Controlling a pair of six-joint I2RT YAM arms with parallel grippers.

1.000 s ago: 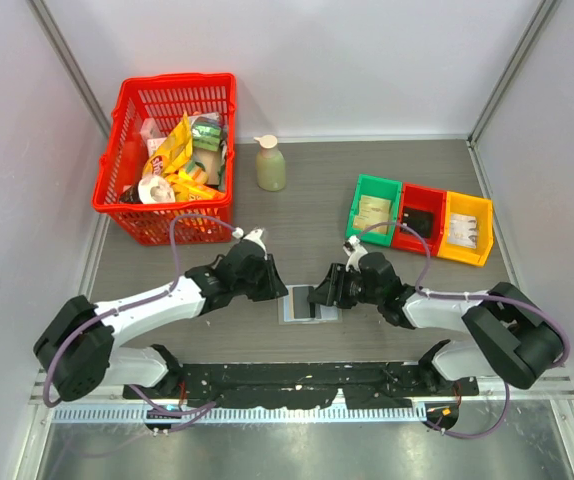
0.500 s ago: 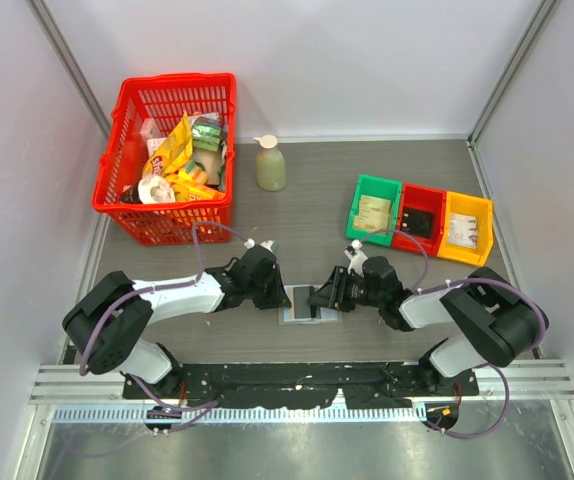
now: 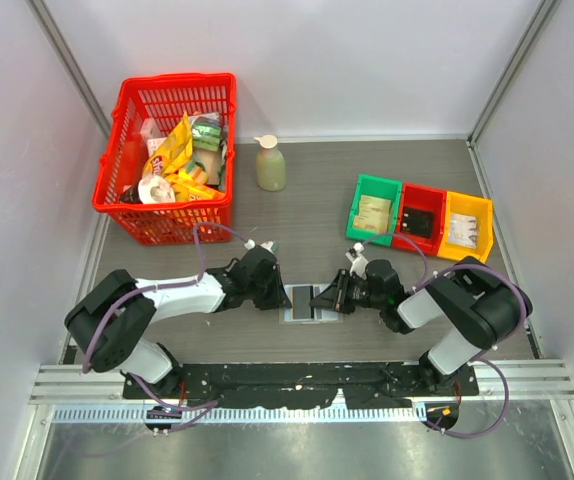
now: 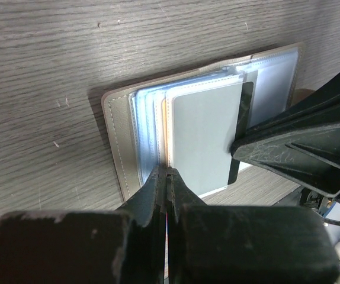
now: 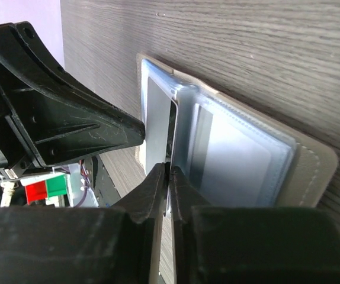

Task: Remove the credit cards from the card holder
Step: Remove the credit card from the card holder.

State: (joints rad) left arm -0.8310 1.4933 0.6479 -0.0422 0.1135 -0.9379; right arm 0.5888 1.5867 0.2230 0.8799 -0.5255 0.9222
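Observation:
The card holder (image 3: 303,303) lies open on the table between both arms, its grey-olive cover (image 4: 114,142) spread flat. Light blue leaves and a grey panel (image 4: 202,136) fan up from it. A thin orange edge (image 4: 164,121), seemingly a credit card, shows among the leaves. My left gripper (image 4: 167,173) is shut on the leaves' near edges. My right gripper (image 5: 169,168) comes from the opposite side, closing on a thin leaf edge beside the grey panel (image 5: 157,118). I cannot tell whether that edge is a card or a sleeve. The two grippers (image 3: 285,298) (image 3: 320,300) nearly touch.
A red basket (image 3: 127,190) full of packets stands at the back left, with a pale bottle (image 3: 270,165) next to it. Green (image 3: 361,195), red (image 3: 419,200) and yellow (image 3: 485,215) bins sit in a row at the back right.
The left arm has come down and in to the holder's left side. The left gripper has closed, and the right one is still pinching in.

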